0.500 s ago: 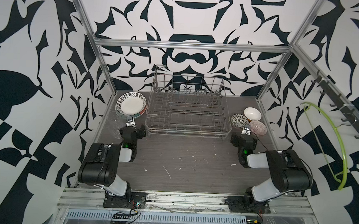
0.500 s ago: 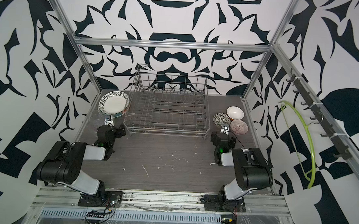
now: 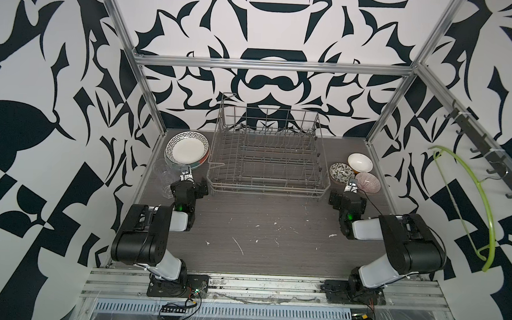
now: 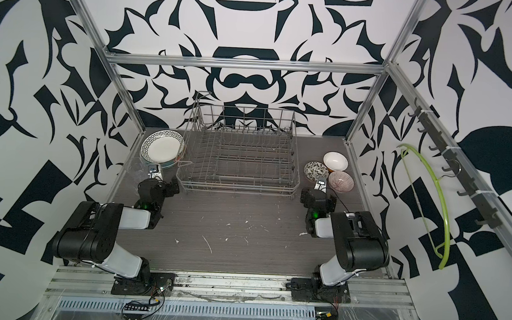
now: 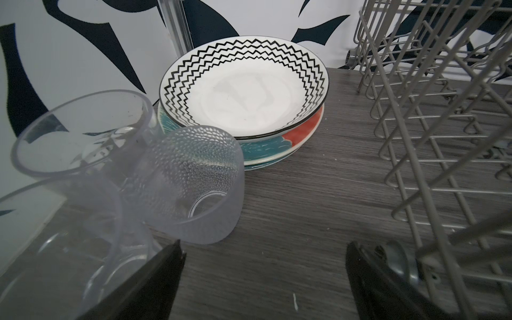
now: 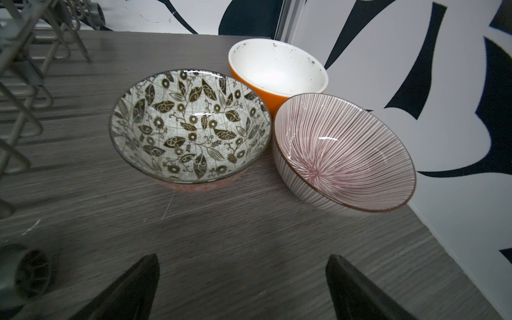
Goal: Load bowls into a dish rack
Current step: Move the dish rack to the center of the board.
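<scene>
The grey wire dish rack (image 3: pixel 265 192) (image 4: pixel 237 190) stands at the back middle of the table with nothing in it. Right of it three bowls huddle together: the black-and-white floral bowl (image 3: pixel 340 172) (image 6: pixel 191 127), the orange bowl with a white inside (image 3: pixel 360 162) (image 6: pixel 277 69), and the pinkish striped bowl (image 3: pixel 368 181) (image 6: pixel 340 152). My right gripper (image 6: pixel 243 257) (image 3: pixel 349 198) hovers low just in front of them, open and holding nothing. My left gripper (image 5: pixel 263 246) (image 3: pixel 187 185) is open and empty by the rack's front left corner (image 5: pixel 432 116).
Left of the rack a zigzag-rimmed white plate (image 3: pixel 187 147) (image 5: pixel 243 88) lies on a red-and-teal plate (image 5: pixel 302 133). Clear glasses (image 3: pixel 164 177) (image 5: pixel 191 182) crowd beside my left gripper, one lying on its side. A green hanger (image 3: pixel 483 208) hangs on the right wall.
</scene>
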